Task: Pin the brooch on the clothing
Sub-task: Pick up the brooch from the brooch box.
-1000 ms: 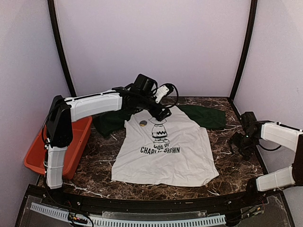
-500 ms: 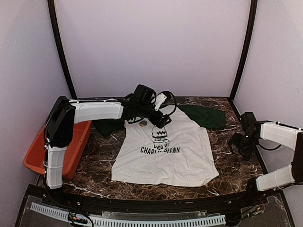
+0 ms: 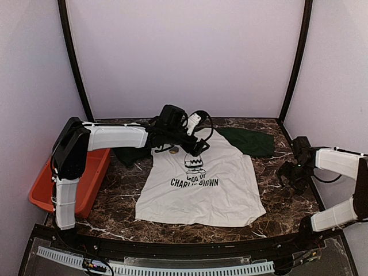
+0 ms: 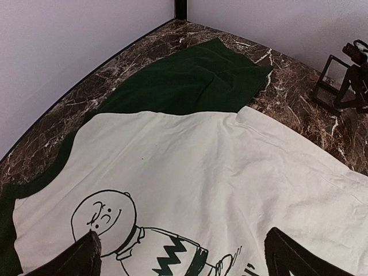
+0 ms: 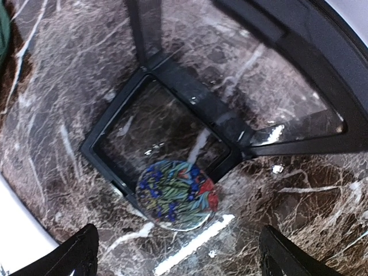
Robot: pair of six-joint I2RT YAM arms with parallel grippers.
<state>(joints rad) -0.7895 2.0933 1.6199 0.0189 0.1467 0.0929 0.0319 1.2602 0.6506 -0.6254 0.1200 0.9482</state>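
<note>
Left gripper (image 4: pixel 184 257), wide open and empty, over the shirt (image 4: pixel 201 167); right gripper (image 5: pixel 179 253) likewise at 3 o'clock, over, apparently, the brooch (image 5: pixel 176 195).

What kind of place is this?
Probably a robot test booth, not a home: plain walls close in a marble-look table, a left arm and a right arm stand at its near edge, and a T-shirt lies flat.

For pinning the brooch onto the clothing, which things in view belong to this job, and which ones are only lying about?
Belong to the job:
- white T-shirt with dark green sleeves and a black cartoon print
- round brooch with a blue and red floral pattern

Only lying about:
- orange plastic bin
- black open-frame stand
</note>
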